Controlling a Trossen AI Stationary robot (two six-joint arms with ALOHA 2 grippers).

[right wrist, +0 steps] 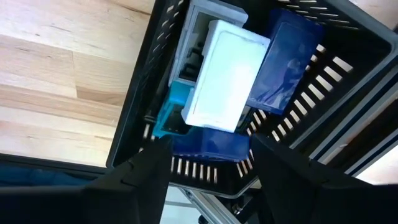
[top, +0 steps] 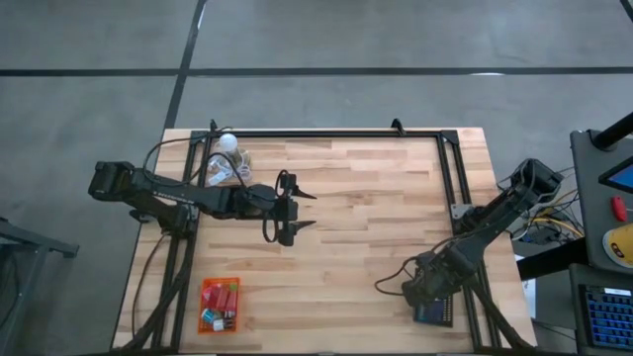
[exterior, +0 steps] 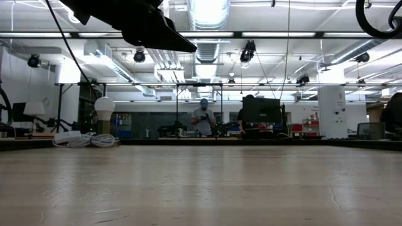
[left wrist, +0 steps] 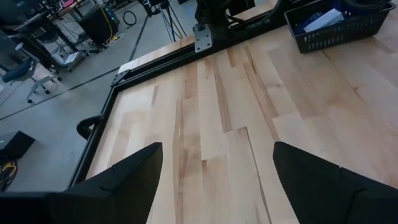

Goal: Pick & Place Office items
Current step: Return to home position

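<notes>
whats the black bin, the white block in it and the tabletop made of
Black bin, below the right gripper: looks like moulded plastic, matte, with slotted walls. White block: probably plastic, smooth with a soft sheen; can't be sure. Tabletop: wood, pale glued strips with visible grain, lightly finished.

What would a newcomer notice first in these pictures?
The left gripper hangs over the bare middle of the table, its fingers wide open. The right gripper hovers, open, above the black bin at the table's right edge, which holds a white item and blue ones. An orange tray of small pieces sits at the left.
</notes>
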